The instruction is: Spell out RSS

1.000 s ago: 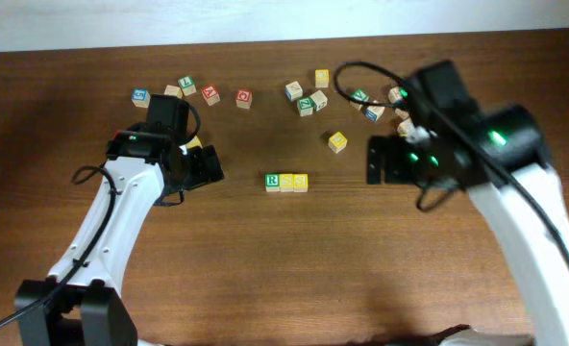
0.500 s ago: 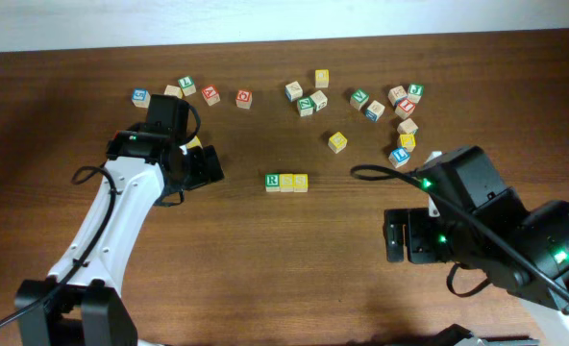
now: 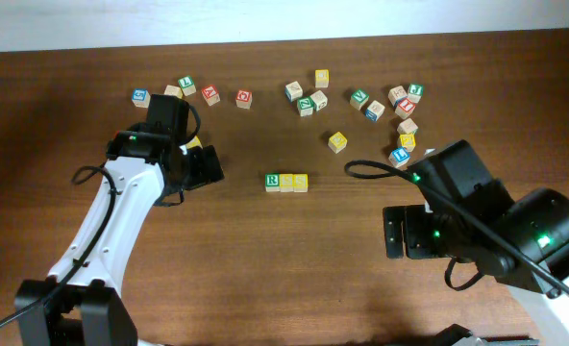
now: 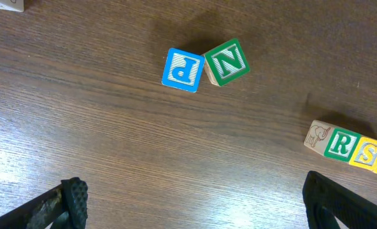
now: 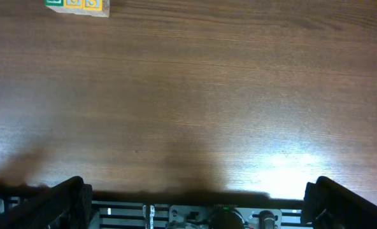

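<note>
The three cubes stand in a touching row at the table's middle: the green R cube (image 3: 273, 182) on the left, then two yellow S cubes (image 3: 287, 182) (image 3: 301, 182). In the left wrist view the R (image 4: 339, 144) and first S (image 4: 365, 153) show at the right edge. In the right wrist view the row (image 5: 74, 3) is cut off at the top left. My left gripper (image 3: 208, 165) (image 4: 195, 203) is open and empty, left of the row. My right gripper (image 3: 392, 233) (image 5: 198, 203) is open and empty, well to the front right of the row.
Loose letter cubes lie along the back: a left group (image 3: 210, 94), a middle group (image 3: 307, 104), a lone yellow cube (image 3: 337, 141) and a right group (image 3: 400, 106). A blue P cube (image 4: 183, 69) touches a green N cube (image 4: 227, 62). The table's front edge (image 5: 176, 193) is under the right gripper.
My right arm has swung from the back right cube group down to the front right of the table. The left arm and the row of cubes have not moved.
</note>
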Controlling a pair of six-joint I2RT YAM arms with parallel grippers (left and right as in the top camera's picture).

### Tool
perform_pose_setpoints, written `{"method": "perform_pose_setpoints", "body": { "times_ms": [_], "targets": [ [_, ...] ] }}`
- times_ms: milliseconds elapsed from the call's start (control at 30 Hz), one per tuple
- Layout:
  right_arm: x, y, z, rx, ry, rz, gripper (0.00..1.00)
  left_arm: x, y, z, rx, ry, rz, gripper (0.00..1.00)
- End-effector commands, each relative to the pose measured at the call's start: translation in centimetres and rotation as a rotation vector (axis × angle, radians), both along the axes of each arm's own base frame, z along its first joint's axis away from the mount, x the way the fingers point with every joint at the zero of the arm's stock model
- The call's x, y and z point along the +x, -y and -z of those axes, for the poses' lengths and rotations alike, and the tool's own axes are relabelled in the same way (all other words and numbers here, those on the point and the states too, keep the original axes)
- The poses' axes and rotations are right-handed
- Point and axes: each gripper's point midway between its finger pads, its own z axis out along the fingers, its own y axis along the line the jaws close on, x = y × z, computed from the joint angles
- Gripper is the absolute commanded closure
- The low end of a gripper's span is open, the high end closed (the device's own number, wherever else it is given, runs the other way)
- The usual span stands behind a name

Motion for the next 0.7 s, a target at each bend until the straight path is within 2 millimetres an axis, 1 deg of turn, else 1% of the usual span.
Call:
{"method": "perform_pose_setpoints", "body": {
  "times_ms": [0, 67, 133, 233, 333, 467, 500, 667],
  "targets": [
    [0.8, 0.5, 0.2, -0.051, 0.03, -0.016, 0.02, 0.0, -0.4, -0.2, 0.006, 0.007, -0.02, 0.01],
    [1.9, 0.2, -0.2, -0.043, 0.097, -0.07, 0.02, 0.0, -0.4, -0.2, 0.007, 0.006, -0.02, 0.01],
    [3.0, 0.0, -0.4, -0.012, 0.163, -0.084, 0.02, 0.0, -0.4, -0.2, 0.006, 0.007, -0.02, 0.01],
    [4.1, 0.1, 0.3, 0.056, 0.257, -0.116, 0.01, 0.0, -0.4, -0.2, 0.007, 0.007, -0.02, 0.01],
    [5.0, 1.0, 1.4, 0.085, 0.362, -0.12, 0.01, 0.0, -0.4, -0.2, 0.007, 0.006, -0.02, 0.01],
    [5.8, 2.5, 2.2, 0.095, 0.602, -0.137, 0.02, 0.0, -0.4, -0.2, 0.007, 0.006, -0.02, 0.01],
    [5.9, 3.2, 2.2, 0.077, 0.681, -0.132, 0.01, 0.0, -0.4, -0.2, 0.007, 0.007, -0.02, 0.01],
    [6.0, 5.3, 1.8, 0.003, 0.94, -0.104, 0.02, 0.0, -0.4, -0.2, 0.007, 0.007, -0.02, 0.01]
  ]
}}
